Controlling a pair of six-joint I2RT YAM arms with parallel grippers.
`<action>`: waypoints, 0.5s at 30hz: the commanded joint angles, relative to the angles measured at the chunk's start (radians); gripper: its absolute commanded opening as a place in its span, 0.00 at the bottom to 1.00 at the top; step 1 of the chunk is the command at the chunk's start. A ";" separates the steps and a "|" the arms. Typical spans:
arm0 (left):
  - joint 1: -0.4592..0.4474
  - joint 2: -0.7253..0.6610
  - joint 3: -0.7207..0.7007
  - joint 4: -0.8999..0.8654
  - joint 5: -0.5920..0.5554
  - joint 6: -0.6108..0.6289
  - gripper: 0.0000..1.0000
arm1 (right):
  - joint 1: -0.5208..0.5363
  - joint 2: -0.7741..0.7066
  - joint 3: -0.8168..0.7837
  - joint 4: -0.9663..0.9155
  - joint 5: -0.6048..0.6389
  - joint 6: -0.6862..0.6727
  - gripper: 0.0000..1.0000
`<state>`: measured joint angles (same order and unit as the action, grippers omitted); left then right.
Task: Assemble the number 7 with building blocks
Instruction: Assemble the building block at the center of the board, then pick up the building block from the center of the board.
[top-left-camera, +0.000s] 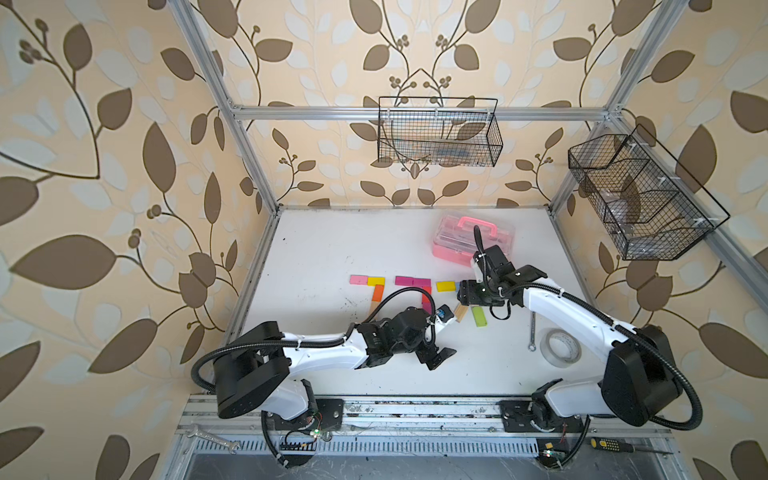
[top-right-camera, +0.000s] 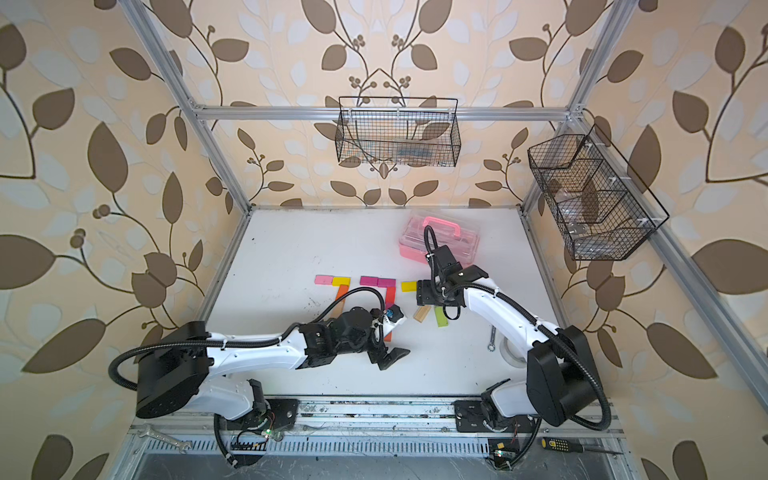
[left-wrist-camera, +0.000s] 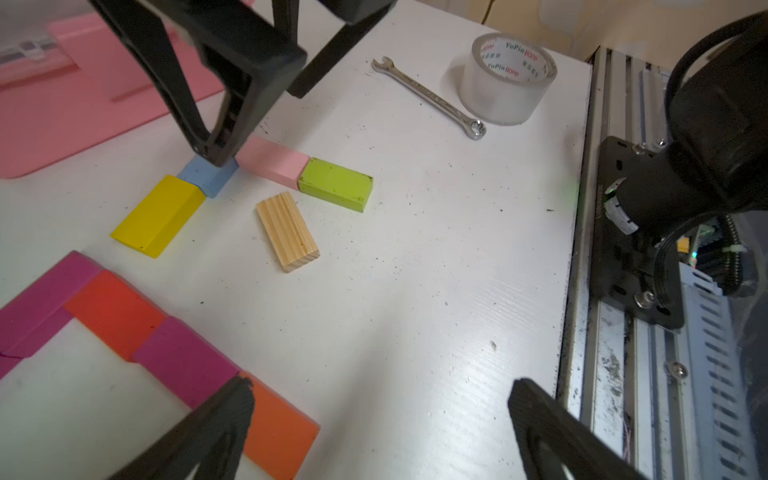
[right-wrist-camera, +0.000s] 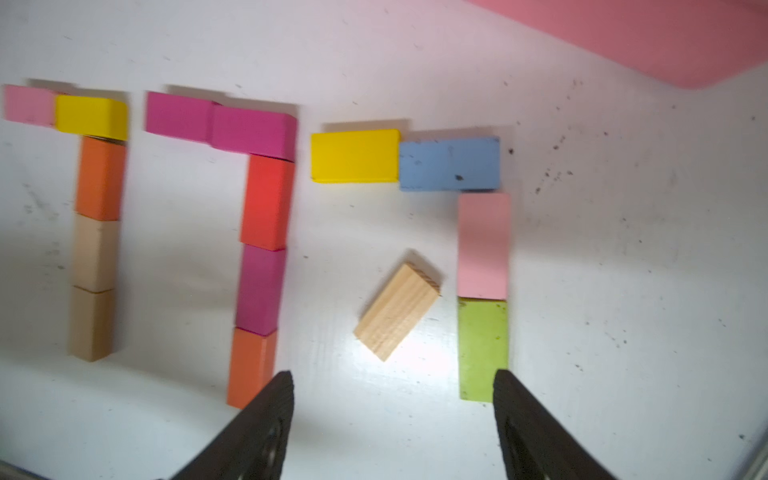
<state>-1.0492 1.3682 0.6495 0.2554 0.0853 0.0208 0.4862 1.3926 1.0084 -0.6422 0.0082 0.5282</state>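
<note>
Finding: three figures lie in a row across the middle of the table (top-left-camera: 332, 249), stems running toward the near edge. The left 7 (right-wrist-camera: 99, 178) and middle 7 (right-wrist-camera: 266, 199) each carry a two-block bar and a three-block stem. You may treat them as complete.

The right 7 (right-wrist-camera: 484, 199), just near of the case (top-left-camera: 457, 245), is short. Its bar is yellow (right-wrist-camera: 354, 156) butted to blue (right-wrist-camera: 449, 164). Its stem is pink (right-wrist-camera: 484, 249) then green (right-wrist-camera: 483, 345), end to end. That is two blocks where the others have three.

A wood block (right-wrist-camera: 397, 311) lies flat and tilted just left of that stem, apart from it. In my judgement it is the missing piece and belongs at green's near end.

Your right gripper (right-wrist-camera: 392, 374) sits over this figure's far end with its jaws apart and nothing between them. In the left wrist view one finger (left-wrist-camera: 216, 153) comes down by blue. I cannot tell whether it touches.

Your left gripper (left-wrist-camera: 382, 384) hangs wide apart and empty, near of the middle stem and clear of the work.

Caution: the wood block is skewed, so square it before seating it against green.
</note>
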 joint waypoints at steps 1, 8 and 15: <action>0.046 -0.089 -0.031 -0.016 -0.019 -0.018 0.99 | 0.078 0.010 -0.006 0.034 0.060 0.225 0.79; 0.086 -0.216 -0.061 -0.111 -0.019 -0.024 0.99 | 0.140 0.113 -0.038 0.069 0.101 0.484 0.72; 0.087 -0.233 -0.073 -0.117 -0.019 -0.033 0.99 | 0.170 0.178 -0.013 -0.040 0.209 0.647 0.65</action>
<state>-0.9668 1.1492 0.5816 0.1429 0.0692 -0.0017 0.6533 1.5410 0.9855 -0.6125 0.1478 1.0531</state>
